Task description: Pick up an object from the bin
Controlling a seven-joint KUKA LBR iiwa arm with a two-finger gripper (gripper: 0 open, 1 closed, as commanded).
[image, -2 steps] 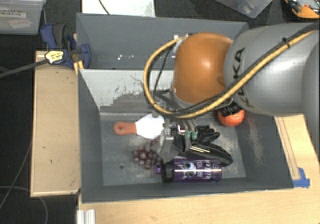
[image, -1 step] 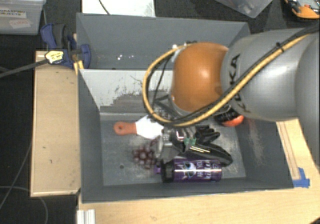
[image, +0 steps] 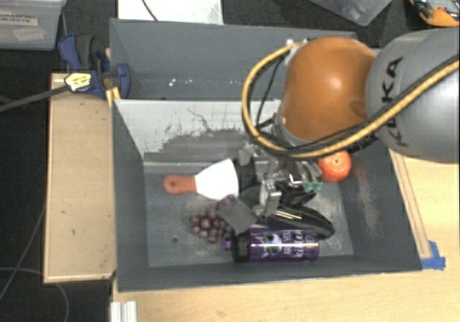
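1. Grey metal bin (image: 180,130), sloped walls, with a small scatter of loose items on its floor. The arm enters from the view's right, and its orange cover (image: 327,87) hangs over the bin's middle-right.
2. The gripper (image: 270,195) is low in the bin, near the floor's centre. Whether it is open or closed cannot be told, and no item can be confirmed in its grasp.
3. Nearest items:
   - a purple bottle (image: 280,245) lying on its side just beside the gripper, toward the front wall;
   - a white-bladed scraper (image: 215,179) with an orange handle, just to the gripper's left in the view;
   - a black item (image: 313,221), kind unclear, close on the right.
4. Also near is a bunch of dark grapes (image: 207,225), right beside the gripper's left fingertip; further off is an orange-red ball (image: 335,166) behind the wrist.
5. Governing relation: the bottle's long axis runs left to right, parallel to the front wall. The scraper's blade faces the gripper and its handle points away to the left.
6. Judgement: the bottle is the likeliest candidate. Gripping it would call for a short shift toward the front wall and closing across its narrow width, not along its length.
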